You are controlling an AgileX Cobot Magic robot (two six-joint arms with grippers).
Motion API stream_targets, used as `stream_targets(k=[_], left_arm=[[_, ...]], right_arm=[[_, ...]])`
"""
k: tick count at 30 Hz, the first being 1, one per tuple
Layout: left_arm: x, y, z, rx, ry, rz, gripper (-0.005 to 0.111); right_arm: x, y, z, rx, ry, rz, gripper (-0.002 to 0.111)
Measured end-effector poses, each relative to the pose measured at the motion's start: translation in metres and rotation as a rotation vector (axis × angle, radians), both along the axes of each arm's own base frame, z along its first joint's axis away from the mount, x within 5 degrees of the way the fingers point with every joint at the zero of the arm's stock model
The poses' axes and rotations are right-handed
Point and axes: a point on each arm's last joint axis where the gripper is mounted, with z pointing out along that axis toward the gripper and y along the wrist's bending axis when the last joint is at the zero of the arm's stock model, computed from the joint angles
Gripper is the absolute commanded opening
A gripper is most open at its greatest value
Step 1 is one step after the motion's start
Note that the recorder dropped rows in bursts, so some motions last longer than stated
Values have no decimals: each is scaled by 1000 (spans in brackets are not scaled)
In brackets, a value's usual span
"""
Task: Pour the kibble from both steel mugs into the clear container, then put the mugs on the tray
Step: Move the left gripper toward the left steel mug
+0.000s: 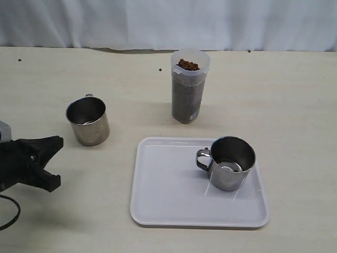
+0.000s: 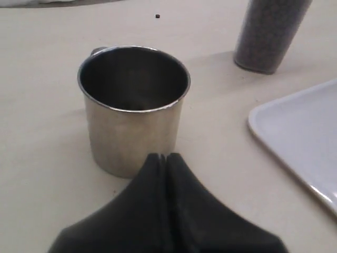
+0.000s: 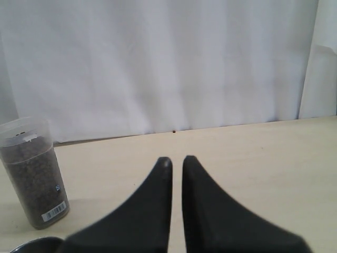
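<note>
I see one steel mug (image 1: 88, 121) standing on the table (image 1: 295, 105) at the left, apart from the tray (image 1: 168, 205). The other steel mug (image 1: 229, 164) stands on the tray's right side. Behind the tray stands the clear container (image 1: 188, 100), with kibble (image 1: 188, 65) in it.

A: What are the mugs made of?

B: Steel. The mug on the tray (image 1: 229, 182) and the mug off the tray (image 1: 92, 132) are satiny outside, darker inside.

A: And the tray (image 1: 158, 203)?

B: White plastic, smooth and softly glossy. The clear container (image 1: 187, 100) beyond the tray is frosted plastic, and its kibble (image 1: 188, 65) is dry, matt and grainy.

A: The rest?

B: The table (image 1: 295, 105) is pale, matt and faintly streaked. The backdrop (image 1: 158, 21) is white cloth. The left gripper (image 2: 164, 156) and right gripper (image 3: 176, 159) look like matt black plastic.
</note>
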Motion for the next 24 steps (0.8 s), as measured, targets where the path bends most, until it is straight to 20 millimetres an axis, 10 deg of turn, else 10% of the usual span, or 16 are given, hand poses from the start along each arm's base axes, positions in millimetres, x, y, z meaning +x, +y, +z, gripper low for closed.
stream_targets(k=[4,11,24], left_arm=[[16,-3,-9,9,-7,-39,9],[37,-5,-17,60,10,-103,81],[66,-6,-24,95,-5,-131,84]], right_arm=[[0,0,0,0,0,0,5],[0,0,0,0,0,0,5],[0,0,0,0,0,0,5]])
